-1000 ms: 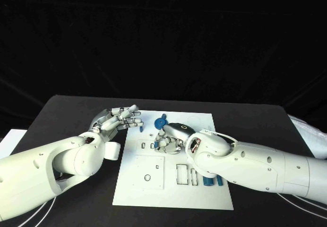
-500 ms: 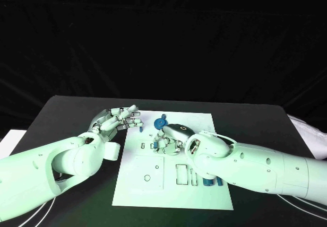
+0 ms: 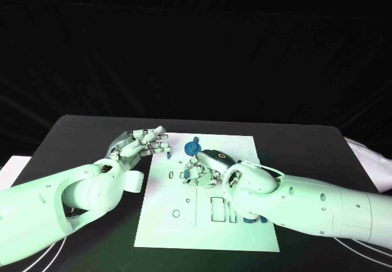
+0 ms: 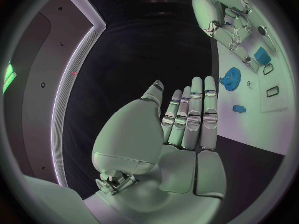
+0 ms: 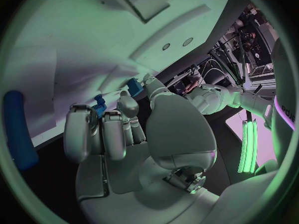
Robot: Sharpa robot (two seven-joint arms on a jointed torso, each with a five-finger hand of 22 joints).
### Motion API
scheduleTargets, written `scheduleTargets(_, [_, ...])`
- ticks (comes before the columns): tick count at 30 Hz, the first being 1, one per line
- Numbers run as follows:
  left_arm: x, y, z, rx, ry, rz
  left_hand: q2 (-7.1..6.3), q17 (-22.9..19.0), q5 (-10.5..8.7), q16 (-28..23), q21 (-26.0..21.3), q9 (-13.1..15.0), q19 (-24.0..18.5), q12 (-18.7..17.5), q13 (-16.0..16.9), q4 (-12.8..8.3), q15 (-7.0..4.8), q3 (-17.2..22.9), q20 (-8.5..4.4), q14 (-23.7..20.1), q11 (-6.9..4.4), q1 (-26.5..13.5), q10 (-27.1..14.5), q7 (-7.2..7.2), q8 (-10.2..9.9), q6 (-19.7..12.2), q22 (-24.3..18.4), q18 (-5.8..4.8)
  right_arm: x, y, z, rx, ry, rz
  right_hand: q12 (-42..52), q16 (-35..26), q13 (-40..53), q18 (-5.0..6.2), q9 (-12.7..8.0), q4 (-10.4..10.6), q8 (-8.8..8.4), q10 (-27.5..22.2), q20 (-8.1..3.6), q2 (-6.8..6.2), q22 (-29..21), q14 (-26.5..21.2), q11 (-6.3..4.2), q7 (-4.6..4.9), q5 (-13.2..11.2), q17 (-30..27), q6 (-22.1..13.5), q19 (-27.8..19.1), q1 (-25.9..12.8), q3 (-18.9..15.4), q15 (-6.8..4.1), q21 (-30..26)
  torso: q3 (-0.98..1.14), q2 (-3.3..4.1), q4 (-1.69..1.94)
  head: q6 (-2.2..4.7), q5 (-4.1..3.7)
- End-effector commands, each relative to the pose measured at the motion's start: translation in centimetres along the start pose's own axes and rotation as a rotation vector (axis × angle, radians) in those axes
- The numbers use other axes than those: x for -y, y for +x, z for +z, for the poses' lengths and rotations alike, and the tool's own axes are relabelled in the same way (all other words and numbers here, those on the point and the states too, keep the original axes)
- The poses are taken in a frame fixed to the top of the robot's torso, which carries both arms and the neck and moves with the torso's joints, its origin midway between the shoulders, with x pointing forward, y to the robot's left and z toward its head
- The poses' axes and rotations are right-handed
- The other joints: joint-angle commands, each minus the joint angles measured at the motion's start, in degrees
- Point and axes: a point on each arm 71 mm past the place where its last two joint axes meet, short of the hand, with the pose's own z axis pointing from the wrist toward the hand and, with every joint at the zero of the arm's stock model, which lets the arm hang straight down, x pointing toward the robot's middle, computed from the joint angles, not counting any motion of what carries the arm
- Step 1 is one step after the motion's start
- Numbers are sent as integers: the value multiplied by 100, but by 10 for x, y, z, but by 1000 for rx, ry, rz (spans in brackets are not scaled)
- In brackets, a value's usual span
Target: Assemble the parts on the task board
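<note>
The white task board (image 3: 175,226) lies in the middle of the table. My right hand (image 3: 201,168) is curled down onto the board's middle, and its thumb and fingers pinch a small blue part (image 5: 99,104). My left hand (image 3: 141,143) hovers partly open by the board's far left corner, fingers slightly bent and close together. Just beyond the right hand a blue gear (image 3: 192,147) lies on the board (image 4: 249,119), also seen as the blue gear (image 4: 230,77) from the left wrist. A small blue piece (image 4: 239,108) lies near it. Blue pegs (image 3: 247,217) near the board's right edge are partly hidden by my right forearm.
The board has empty rectangular slots (image 3: 216,208) and a round hole (image 3: 177,213) in its near half. A square blue part (image 4: 261,56) lies beside the right hand. A white sheet (image 3: 10,167) lies at the table's left edge; cables (image 3: 49,249) run along the front left.
My right hand has crept slightly nearer across the board, and its forearm now covers more of the blue pegs. The left hand has not moved.
</note>
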Motion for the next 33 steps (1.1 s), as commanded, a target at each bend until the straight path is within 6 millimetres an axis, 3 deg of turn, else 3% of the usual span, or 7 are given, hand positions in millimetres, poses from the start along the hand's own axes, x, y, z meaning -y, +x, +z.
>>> scheduleTargets(1, [0,2,0,-36,2,16,38,58,-30,54,12,4,94,0,1,-46,-49,9,-6,111,-17,57,24,-17,-2,19,10,74,-5,-7,-4,97,-44,25,-29,-26,-14,-36,-10,15,-35,-56,42,-38,-3,407,-1,8,30,610,-58,-7,0,-58,46,-39,9,-4,-7,6,16])
scheduleTargets(10, [-10,2,0,-130,-138,273,-5,1263,-25,1722,946,67,1497,427,241,39,-662,83,-610,1826,-547,-68,1229,-484,186,588,514,74,-10,-35,-23,98,-176,159,66,-32,31,-43,-32,124,-4,-52,65,51,38,408,19,28,13,614,-116,7,146,-270,66,-23,17,-50,-20,43,55])
scheduleTargets(13, [-17,2,-1,-162,-240,379,-35,3819,-19,4418,1470,82,1777,759,519,180,-810,126,-778,1999,-671,-175,1667,-585,222,648,874,43,-3,-54,-31,75,-200,235,26,-86,-16,-37,-36,41,16,-99,64,157,14,388,13,26,0,527,-121,-5,372,-232,62,-35,37,-103,-41,8,82])
scheduleTargets(18, [-25,1,-2,-238,-409,539,-114,5929,-33,6527,2409,248,1738,1706,1338,485,-863,-50,-915,1985,-850,-479,1626,-769,590,714,1660,0,16,-82,-41,73,-155,328,-151,-244,-189,-16,-39,-19,48,-228,60,281,-100,327,9,27,-98,292,-117,-59,550,-201,58,-98,68,-186,-83,-23,142])
scheduleTargets(21, [-24,-2,1,-283,-505,672,-53,6412,-62,6960,3160,363,1688,2184,1770,724,-892,-160,-907,1998,-819,-673,1415,-724,797,669,2492,-106,34,-103,-46,106,-91,374,-121,-255,-191,-19,-30,13,106,-180,49,415,-89,333,-2,11,-678,293,-64,-51,579,-228,47,-99,96,-236,-113,-49,173])
scheduleTargets(27, [-16,-2,14,-315,-636,910,102,7596,-167,7909,5568,928,1961,4123,3450,815,-913,-737,-953,2264,-913,-1073,796,-812,1722,337,5290,-373,65,-126,-53,166,17,446,-72,-248,-159,-25,-35,-7,114,-138,46,433,-62,342,-4,11,-635,310,-76,-36,622,-244,44,-86,140,-326,-143,-111,241])
scheduleTargets(33, [-12,4,28,-325,-684,1085,232,7761,-589,8026,6193,1358,2085,5427,4744,834,-1015,-1101,-967,2312,-960,-1248,1046,-898,2315,150,6090,-497,80,-130,-55,157,76,470,-104,-286,-208,-15,-38,77,132,-159,47,417,-112,334,-1,10,-586,257,-84,-54,500,-371,46,-110,164,-372,-148,-159,264])
